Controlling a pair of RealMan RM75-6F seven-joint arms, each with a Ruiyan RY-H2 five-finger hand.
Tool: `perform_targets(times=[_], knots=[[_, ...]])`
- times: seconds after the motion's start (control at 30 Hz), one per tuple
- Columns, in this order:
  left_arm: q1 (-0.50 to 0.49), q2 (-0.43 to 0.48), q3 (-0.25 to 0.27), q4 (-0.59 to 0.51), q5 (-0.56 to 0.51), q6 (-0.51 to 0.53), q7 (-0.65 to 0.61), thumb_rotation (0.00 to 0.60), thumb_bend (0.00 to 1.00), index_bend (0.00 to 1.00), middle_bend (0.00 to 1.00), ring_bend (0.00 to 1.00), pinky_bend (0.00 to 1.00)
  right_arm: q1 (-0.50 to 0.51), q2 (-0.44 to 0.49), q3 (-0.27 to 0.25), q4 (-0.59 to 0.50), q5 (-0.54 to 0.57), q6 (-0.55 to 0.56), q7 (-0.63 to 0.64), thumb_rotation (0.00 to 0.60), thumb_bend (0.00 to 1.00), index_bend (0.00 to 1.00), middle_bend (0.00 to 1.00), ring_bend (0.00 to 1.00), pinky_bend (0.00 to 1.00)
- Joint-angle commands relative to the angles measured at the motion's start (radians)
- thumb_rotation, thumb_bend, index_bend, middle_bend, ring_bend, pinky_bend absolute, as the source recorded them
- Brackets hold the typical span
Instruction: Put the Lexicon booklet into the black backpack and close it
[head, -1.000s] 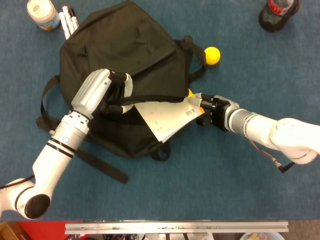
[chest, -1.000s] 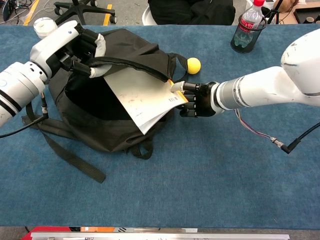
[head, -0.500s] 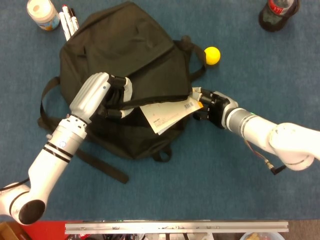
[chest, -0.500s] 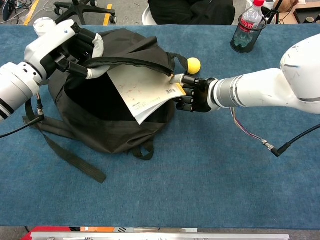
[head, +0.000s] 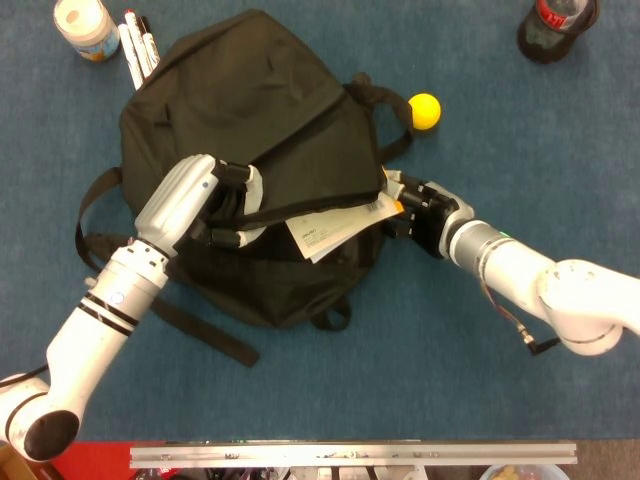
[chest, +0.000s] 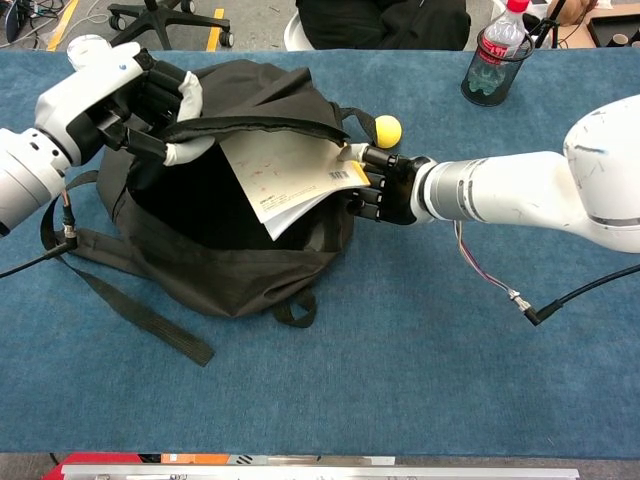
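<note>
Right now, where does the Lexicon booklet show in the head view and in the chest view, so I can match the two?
Head view: the Lexicon booklet sits just right of centre, partly tucked under the backpack's opening edge, its corner pinched by the right hand.
Chest view: the Lexicon booklet is centre-left in the upper half, angled into the open mouth.
Shared landmark: the yellow ball, just beyond the right hand.

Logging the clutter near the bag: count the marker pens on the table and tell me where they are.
3 can be made out: the marker pens lie side by side at the far left, between the white jar and the black backpack. More could be hidden behind it.
</note>
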Motion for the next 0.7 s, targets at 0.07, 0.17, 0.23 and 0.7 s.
perform_targets(times=[0.07,0.17,0.23,0.7], knots=[[0.003,0.012,0.001,-0.01,0.002,0.0,-0.01,0.6,0.33,0.74,0.8,0.77,0.94,-0.027,-0.019,0.022,-0.003,-0.02,0.006,-0.012,0.6,0.72,0.88,0.73,0.61,0.82],[0.004,0.019,0.006,-0.014,0.001,-0.007,-0.015,0.6,0.33,0.74,0.8,0.77,0.94,-0.046,-0.032,0.036,0.0,-0.035,0.002,-0.021,0.6,0.72,0.87,0.68,0.57,0.8],[0.004,0.02,0.01,-0.013,-0.002,-0.012,-0.017,0.6,0.33,0.74,0.8,0.77,0.94,-0.068,-0.038,0.053,0.003,-0.059,-0.021,-0.023,0.6,0.72,0.84,0.64,0.52,0.74],[0.006,0.032,0.01,-0.01,-0.013,-0.019,-0.031,0.6,0.33,0.73,0.79,0.77,0.94,-0.225,-0.053,0.151,0.006,-0.296,-0.204,-0.037,0.6,0.72,0.24,0.27,0.19,0.38]])
